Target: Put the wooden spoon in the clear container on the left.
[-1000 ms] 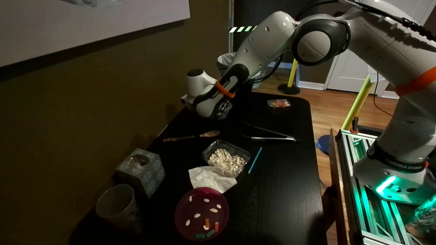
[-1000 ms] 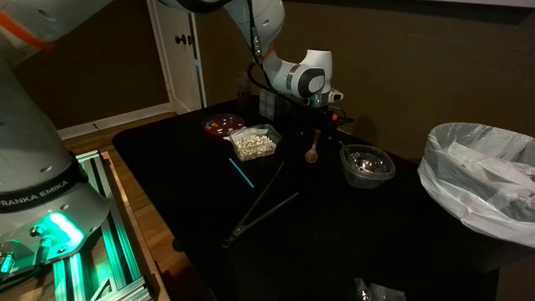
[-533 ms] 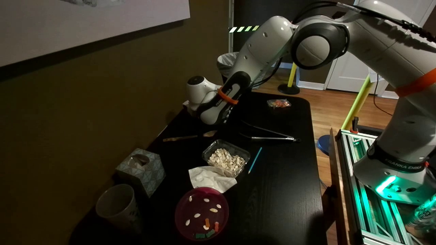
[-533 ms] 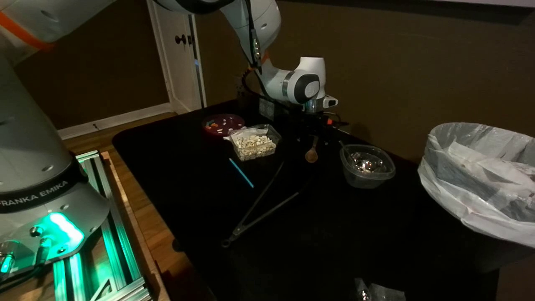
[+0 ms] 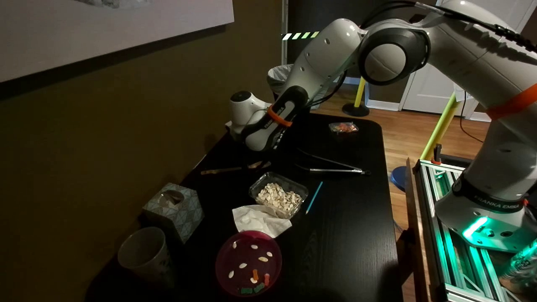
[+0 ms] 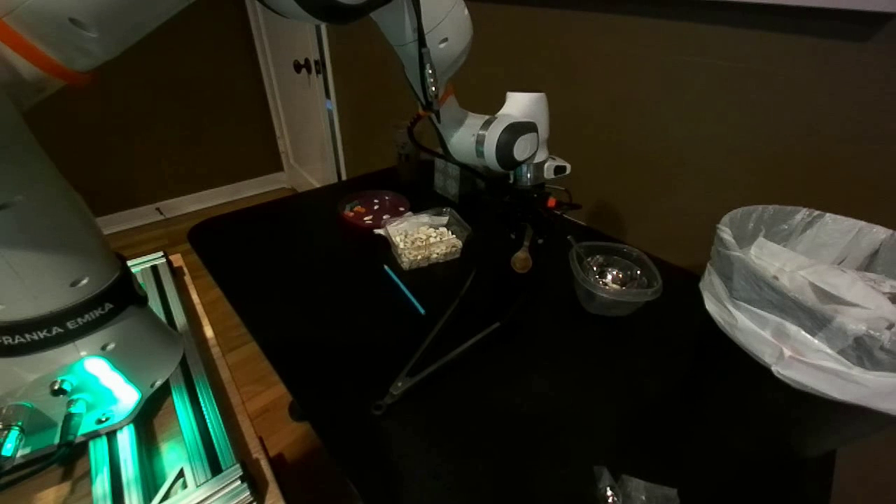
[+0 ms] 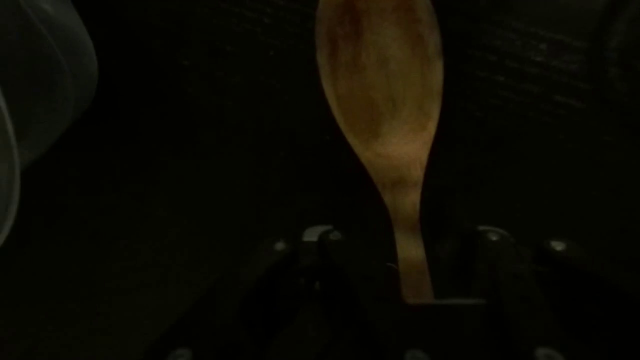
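Arm (image 5: 385, 58) shifted, wrist view reveals straddled spoon (image 7: 397, 142)

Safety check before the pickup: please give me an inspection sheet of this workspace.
Surface: black wood-grain table, too dim to judge spills.
Job's things: long light-brown wooden spoon on the table, outside both the rounded clear plastic tub and the rectangular clear plastic tray.
Clutter: metal tongs, blue pencil, round maroon plate, patterned tissue box, crumpled white paper, translucent cup, small clear bag.
Grippers: black gripper open, straddling the spoon's handle in the wrist view, gaps both sides.
Cables: black cable along the white arm, no snag seen.
Surroundings: plastic-lined bin and brown wall beside the table.
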